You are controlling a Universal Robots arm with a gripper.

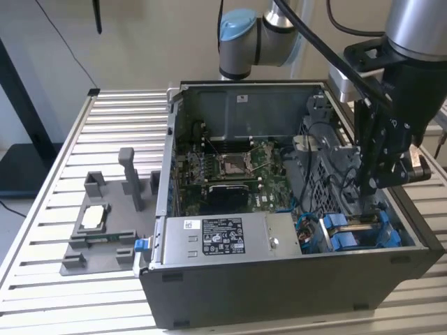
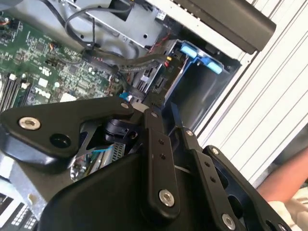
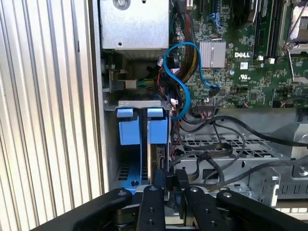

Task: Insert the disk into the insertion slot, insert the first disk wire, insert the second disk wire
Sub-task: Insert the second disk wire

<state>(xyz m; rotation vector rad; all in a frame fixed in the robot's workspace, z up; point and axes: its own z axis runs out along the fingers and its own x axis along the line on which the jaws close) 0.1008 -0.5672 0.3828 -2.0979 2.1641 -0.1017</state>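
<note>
The arm (image 1: 412, 42) is seen reaching down from above, at the exterior view's right. The gripper (image 1: 370, 183) is pointed downward. In both wrist views its black fingers (image 3: 169, 185) are drawn close together.

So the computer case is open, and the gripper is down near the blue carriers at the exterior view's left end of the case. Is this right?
Not quite. The computer case is open and the gripper is down near the blue carriers, but these sit at the exterior view's right end of the case, not the left. The exterior view shows it.
</note>
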